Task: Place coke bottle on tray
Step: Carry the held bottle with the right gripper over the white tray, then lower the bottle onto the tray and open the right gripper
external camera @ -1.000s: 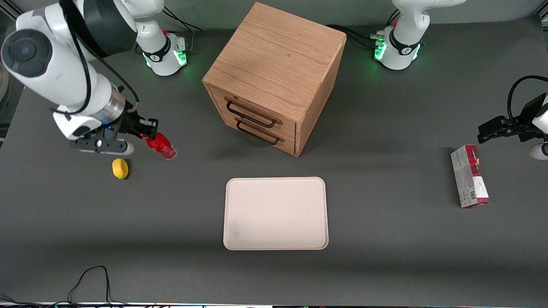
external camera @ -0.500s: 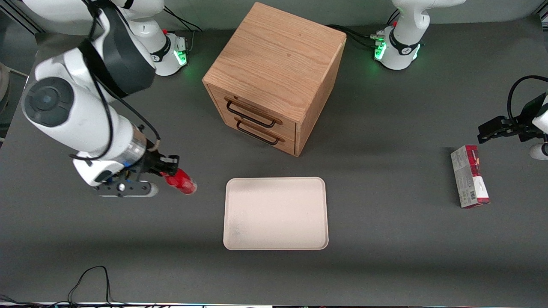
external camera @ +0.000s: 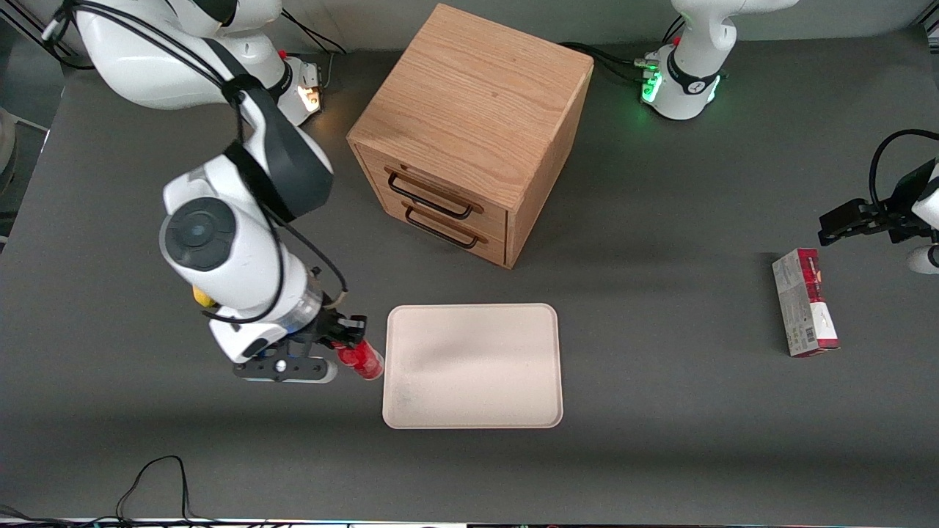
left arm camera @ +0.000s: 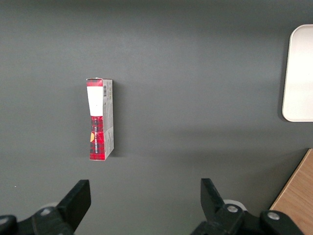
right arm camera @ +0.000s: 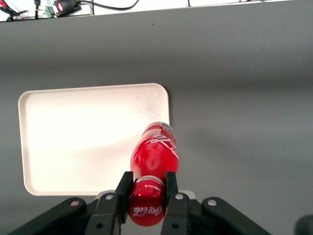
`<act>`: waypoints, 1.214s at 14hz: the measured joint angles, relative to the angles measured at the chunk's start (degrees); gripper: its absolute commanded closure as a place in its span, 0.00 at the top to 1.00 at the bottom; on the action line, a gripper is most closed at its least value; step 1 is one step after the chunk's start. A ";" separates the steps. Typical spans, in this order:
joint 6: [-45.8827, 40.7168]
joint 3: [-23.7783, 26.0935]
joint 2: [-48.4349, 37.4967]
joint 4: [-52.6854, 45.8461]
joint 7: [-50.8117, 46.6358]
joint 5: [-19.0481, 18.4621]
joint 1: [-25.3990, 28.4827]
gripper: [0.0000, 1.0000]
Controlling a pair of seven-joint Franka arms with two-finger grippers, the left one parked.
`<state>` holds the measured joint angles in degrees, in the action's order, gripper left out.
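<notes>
One coke bottle, one tray, one wooden drawer cabinet with two drawers, one red-and-grey carton and one lemon, mostly hidden by the working arm, are counted on the grey desk. The bottle is clamped at its neck between the fingers of the gripper and is held tilted just beside the tray's edge toward the working arm's end, its base over the rim. Nothing is seen lying on the tray. The cabinet stands farther from the front camera than the tray; the carton lies toward the parked arm's end. The white lettering on the bottle is shown only in the right wrist view, where the tray is seen beneath it. The carton is shown closest in the left wrist view.
</notes>
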<state>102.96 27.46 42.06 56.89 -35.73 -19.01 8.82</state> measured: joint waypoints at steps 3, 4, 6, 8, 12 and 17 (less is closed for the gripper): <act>4.54 0.58 3.04 0.00 -1.38 -2.08 0.86 0.00; 6.27 0.59 4.69 0.02 -1.43 -3.15 0.87 0.00; 9.88 0.57 8.33 0.00 -1.44 -4.53 0.73 0.00; 11.70 0.57 10.80 0.00 -1.44 -5.08 0.65 0.00; 13.58 0.45 11.52 0.09 -1.44 -5.24 0.64 0.00; 15.28 -0.12 11.95 1.08 -1.44 -5.25 0.55 0.35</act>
<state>118.24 27.34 54.02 57.96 -37.17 -24.26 9.36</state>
